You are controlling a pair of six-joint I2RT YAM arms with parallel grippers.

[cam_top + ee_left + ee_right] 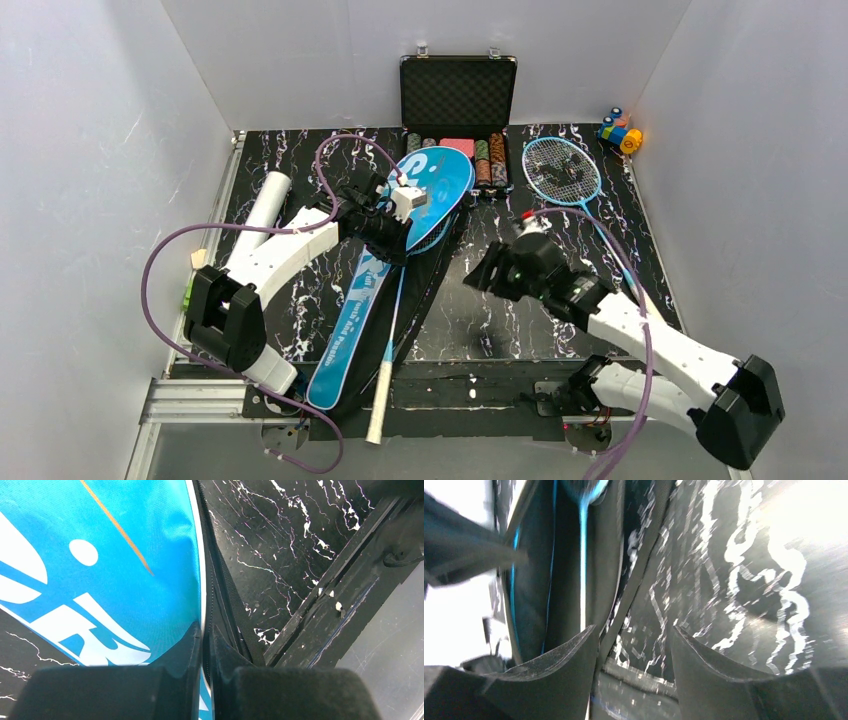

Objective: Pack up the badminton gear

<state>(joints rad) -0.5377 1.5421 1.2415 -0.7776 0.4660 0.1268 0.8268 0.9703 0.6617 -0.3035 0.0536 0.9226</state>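
The long blue bag (352, 318) lies at a slant across the mat, its wide end at the back. My left gripper (393, 238) is shut on the zipped edge of its blue top flap (125, 555); in the left wrist view the jaws (206, 630) pinch that rim. One light-blue racket lies in the open bag, its shaft (394, 318) and white handle (376, 412) sticking out at the front. A second racket (562, 170) lies at the back right. The white tube (262, 205) lies on the left. My right gripper (480, 277) hovers open just right of the bag, near the racket shaft (583, 555), holding nothing.
An open black case of poker chips (458, 100) stands at the back centre. Colourful toy blocks (620, 131) sit at the back right corner. The bag's black strap (639, 575) trails over the marbled mat (520, 340). White walls close in both sides.
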